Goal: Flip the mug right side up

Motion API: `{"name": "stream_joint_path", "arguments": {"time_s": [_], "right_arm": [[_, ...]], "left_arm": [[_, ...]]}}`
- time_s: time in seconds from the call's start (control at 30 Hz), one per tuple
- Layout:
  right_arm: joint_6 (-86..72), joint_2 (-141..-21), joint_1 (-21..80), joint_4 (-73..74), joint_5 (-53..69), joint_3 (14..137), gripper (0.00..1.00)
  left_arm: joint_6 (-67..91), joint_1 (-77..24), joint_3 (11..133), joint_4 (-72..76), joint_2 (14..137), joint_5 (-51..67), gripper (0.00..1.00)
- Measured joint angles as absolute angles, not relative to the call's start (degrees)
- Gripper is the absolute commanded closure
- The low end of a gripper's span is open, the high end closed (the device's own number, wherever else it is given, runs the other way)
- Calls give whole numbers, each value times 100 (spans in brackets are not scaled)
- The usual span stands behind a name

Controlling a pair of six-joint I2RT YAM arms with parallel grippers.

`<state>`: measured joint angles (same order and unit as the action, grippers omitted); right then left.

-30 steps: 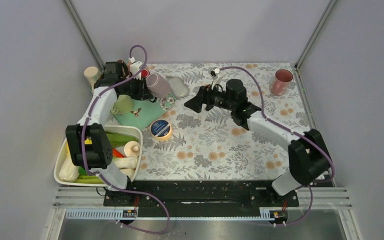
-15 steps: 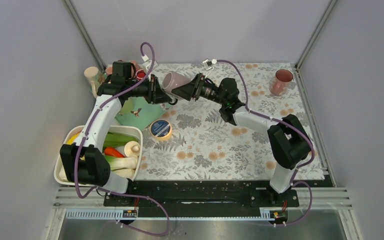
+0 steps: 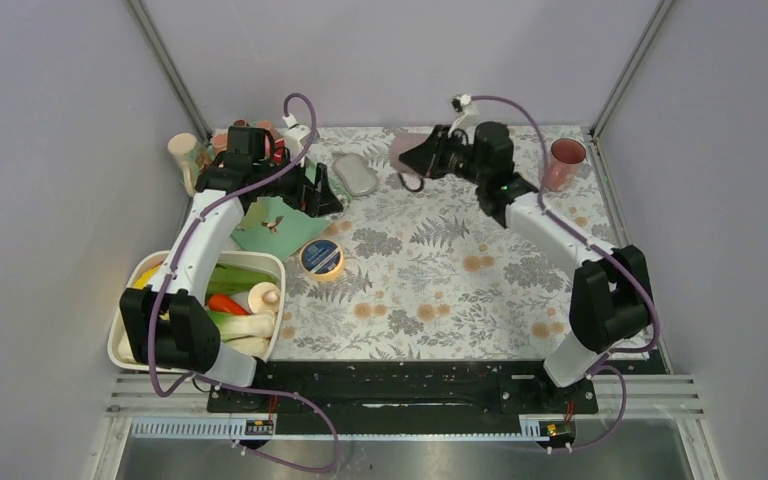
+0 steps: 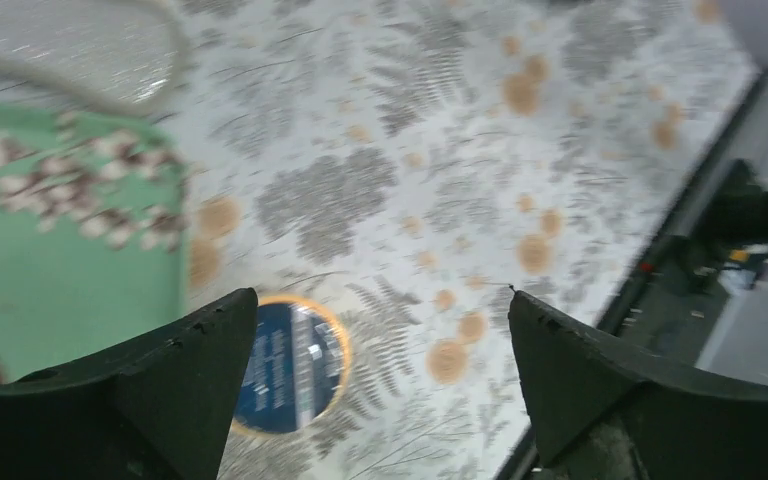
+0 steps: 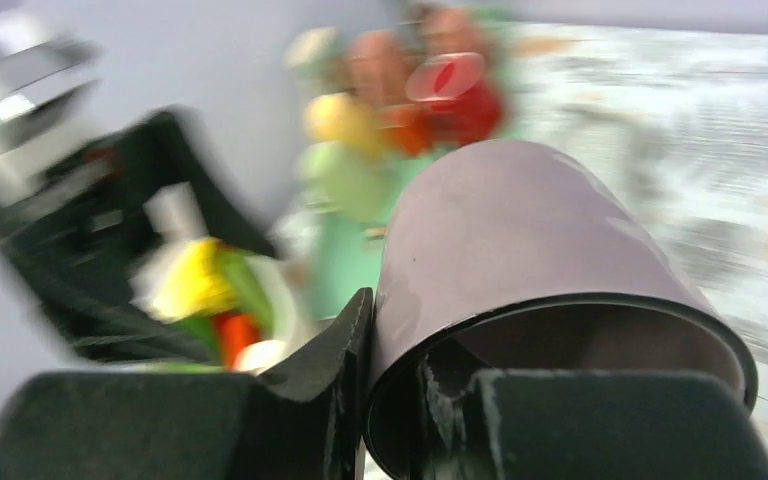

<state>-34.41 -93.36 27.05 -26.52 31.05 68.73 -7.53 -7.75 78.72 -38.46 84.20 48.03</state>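
The mauve mug (image 3: 405, 148) hangs above the back of the table, tipped on its side. My right gripper (image 3: 424, 157) is shut on its rim. In the right wrist view the mug (image 5: 520, 230) has its mouth facing the camera, and the right gripper (image 5: 400, 400) pinches its wall with one finger outside and the other inside. My left gripper (image 3: 321, 192) stands open to the left of the mug, apart from it. In the left wrist view the left gripper (image 4: 380, 330) has nothing between its fingers, only the patterned cloth below.
A blue tape roll (image 3: 321, 258) with an orange rim lies below the left gripper (image 4: 295, 365), beside a green card (image 3: 272, 225). A grey oval dish (image 3: 357, 175) sits between the arms. A pink cup (image 3: 565, 163) stands back right. A white bin (image 3: 272, 268) of vegetables is front left.
The left gripper let go of the mug and opened wide. The right gripper closed on the mug's rim and carried it right, toward the back of the table.
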Motion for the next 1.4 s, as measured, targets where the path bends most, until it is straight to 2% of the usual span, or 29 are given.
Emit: {"name": "stream_joint_path", "arguments": {"time_s": [0.17,0.3,0.5,0.67,0.83,0.87,0.97,1.03,1.13,1.27,1.3,1.4], "right_arm": [[-1468,-9813,1868,823,1715,8611,100],[-397,-10615,1487,2534,867,9800,100],[440,-12167,1234,4344,117,11249,100],[764,-13843,1085,5542,-156,13107,100],[869,-14433,967,6071,-183,13788,99],[873,-14433,945,6134,-154,13823,92],[878,-14433,882,6215,-84,13856,57],[882,-14435,854,6278,-69,13856,46],[871,-14431,823,6289,-27,13858,36],[875,-14374,819,6294,67,13852,31],[878,-14315,819,6296,108,13841,29],[897,-13898,823,6281,276,13614,28]], "left_arm": [[-1404,-685,7870,-4007,8418,3138,1],[-1863,-631,7837,-4088,8420,2165,1],[-2309,-349,7815,-4171,8549,1356,1],[-2493,-60,7719,-4261,8617,1127,4],[-2571,314,7714,-4309,8746,1024,5],[-2593,386,7712,-4313,8764,1015,5],[-2620,609,7712,-4320,8805,978,5],[-2633,755,7712,-4322,8855,965,5],[-2657,1009,7714,-4327,8956,961,5],[-2818,1372,7778,-4351,9105,1002,6],[-2926,1459,7806,-4370,9148,1061,10],[-3339,1728,7964,-4469,9354,1323,29]]}}
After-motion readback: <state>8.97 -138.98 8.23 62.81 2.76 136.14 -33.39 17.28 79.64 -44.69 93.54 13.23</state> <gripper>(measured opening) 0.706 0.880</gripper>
